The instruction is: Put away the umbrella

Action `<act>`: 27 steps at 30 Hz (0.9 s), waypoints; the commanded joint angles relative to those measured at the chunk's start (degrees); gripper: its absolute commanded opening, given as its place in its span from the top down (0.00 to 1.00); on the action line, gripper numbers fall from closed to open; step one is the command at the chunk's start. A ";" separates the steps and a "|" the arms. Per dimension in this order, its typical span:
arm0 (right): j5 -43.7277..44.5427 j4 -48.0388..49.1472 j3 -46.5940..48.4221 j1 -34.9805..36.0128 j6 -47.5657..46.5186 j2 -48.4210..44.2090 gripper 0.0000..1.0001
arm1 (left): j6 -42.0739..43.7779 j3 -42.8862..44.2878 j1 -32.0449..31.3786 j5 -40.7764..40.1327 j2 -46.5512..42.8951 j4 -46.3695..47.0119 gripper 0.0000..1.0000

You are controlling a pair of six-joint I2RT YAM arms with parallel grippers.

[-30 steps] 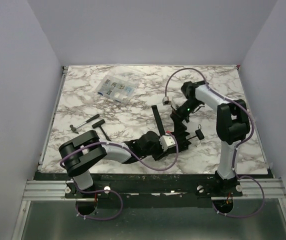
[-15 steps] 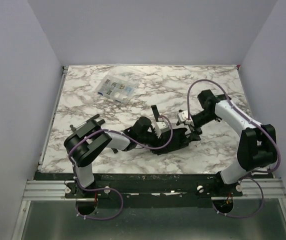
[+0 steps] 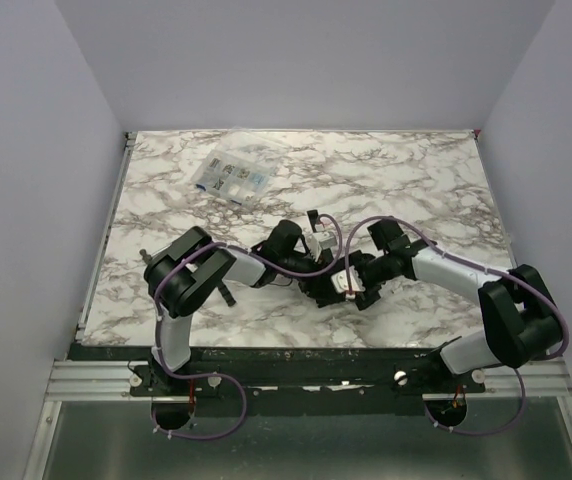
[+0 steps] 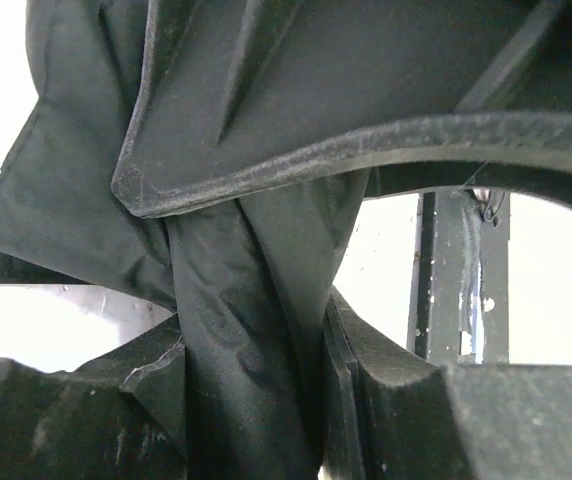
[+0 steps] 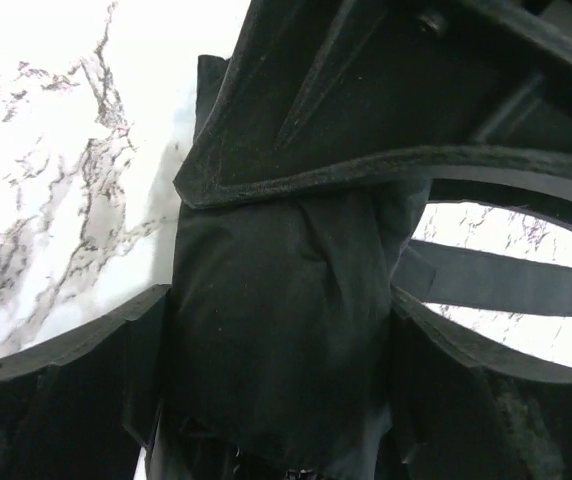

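Two tools: the left tool (image 4: 251,400) and the right tool (image 5: 281,390) meet at the middle of the marble surface (image 3: 416,180), each with the umbrella (image 3: 318,285) in its gap.
Change, right arm: a second ago it stood raised towards the far side with its tool above the umbrella's far end; now it lies low, with its tool swung in to the near centre.
Change, left arm: it was stretched low along the near edge; now its elbow is lifted and its tool has turned almost on the spot.
Change, umbrella: the thin upright black part seen earlier still sticks out beyond the tools; the bundle is bunched between the tools.
Left tool state: partly closed, pinching a narrow twist of fabric between its fingers.
Right tool state: spread wide on a thicker wad of fabric that fills the gap and meets both fingers.
Umbrella look: dark, matte, creased cloth with stitched edges; a flat black strap (image 5: 506,280) runs out to one side of the right tool.
Umbrella place: between the two tools, held by both.
Count: two arms, two tools, one umbrella, and one clear compartment box (image 3: 229,177), well apart on the far side of the left tool.
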 commanded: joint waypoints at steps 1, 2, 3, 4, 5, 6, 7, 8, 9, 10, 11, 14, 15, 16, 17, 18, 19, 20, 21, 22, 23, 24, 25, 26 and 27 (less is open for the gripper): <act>11.12 8.72 -4.85 0.56 5.15 1.10 0.25 | -2.68 -3.40 0.81 -3.18 6.02 -17.28 0.96; 11.58 9.39 -5.27 0.57 6.03 1.66 0.32 | -3.23 -2.97 1.16 -3.35 5.75 -17.22 0.95; 11.98 9.83 -5.50 0.55 6.85 2.39 0.39 | -4.25 -2.64 1.57 -3.06 5.33 -16.64 0.92; 12.16 9.77 -5.47 0.57 7.39 2.99 0.46 | -5.29 -2.35 2.07 -3.20 4.70 -15.82 0.89; 12.18 9.56 -5.37 0.63 7.86 3.75 0.55 | -6.78 -2.14 2.46 -3.79 3.51 -15.23 0.84; 12.35 9.27 -5.22 0.65 8.55 4.40 0.63 | -8.10 -2.20 3.08 -4.05 2.22 -13.41 0.76; 12.74 8.83 -4.97 0.72 9.24 5.18 0.69 | -9.69 -2.30 3.58 -5.21 0.24 -12.18 0.69; 13.04 7.82 -4.56 0.74 9.64 6.03 0.72 | -10.68 -2.31 4.16 -6.67 -1.94 -11.09 0.59; 13.37 6.77 -3.88 0.72 10.15 6.71 0.76 | -11.18 -2.40 4.65 -7.92 -3.94 -9.92 0.52; 13.49 5.29 -3.27 0.70 10.92 7.46 0.80 | -11.55 -2.55 5.05 -9.75 -6.49 -9.02 0.44; 13.48 3.84 -2.41 0.74 11.34 8.00 0.81 | -11.41 -2.73 5.42 -10.84 -8.59 -7.37 0.38; 11.78 -1.42 -0.62 0.74 11.37 9.16 0.82 | -10.14 -3.39 6.03 -16.21 -15.54 -4.29 0.13; 11.26 -3.02 -0.18 0.73 11.15 9.67 0.83 | -9.65 -3.77 6.30 -17.52 -17.33 -3.07 0.06; 10.94 -3.91 0.36 0.74 11.53 10.13 0.83 | -9.04 -4.27 6.49 -18.75 -19.32 -2.21 0.02; 10.62 -4.92 1.10 0.73 12.20 10.85 0.83 | -8.68 -5.30 6.79 -20.09 -20.95 -1.03 0.01; 10.17 -6.32 2.19 0.73 12.76 11.76 0.84 | -8.79 -6.55 7.20 -20.99 -22.79 0.45 0.01; 9.79 -7.90 3.23 0.74 13.41 12.91 0.85 | -9.45 -8.61 7.83 -21.71 -24.55 3.03 0.01; 9.27 -9.59 4.70 0.74 13.78 13.93 0.85 | -10.90 -11.11 8.78 -22.36 -25.73 7.24 0.01; 8.47 -12.28 6.45 0.73 13.62 15.57 0.87 | -14.95 -14.54 10.04 -23.11 -26.56 11.58 0.01; 7.99 -14.32 8.10 0.77 14.03 17.05 0.88 | -18.80 -18.15 12.21 -21.43 -26.31 18.81 0.01; 7.26 -16.68 10.15 0.70 14.81 19.08 0.90 | -23.55 -20.48 14.73 -17.05 -24.48 25.73 0.01; 6.80 -18.53 11.97 0.70 15.62 20.90 0.91 | -27.47 -23.35 16.99 -13.19 -22.82 33.64 0.01; 6.38 -20.72 13.96 0.74 16.34 22.90 0.91 | -30.29 -25.74 18.29 -11.06 -20.89 40.52 0.01; 6.06 -22.54 15.49 0.74 16.94 24.72 0.92 | -30.67 -28.43 18.71 -10.17 -20.00 46.96 0.03; 5.91 -23.34 16.93 0.73 18.00 25.83 0.92 | -29.72 -30.32 18.72 -10.28 -19.92 49.62 0.04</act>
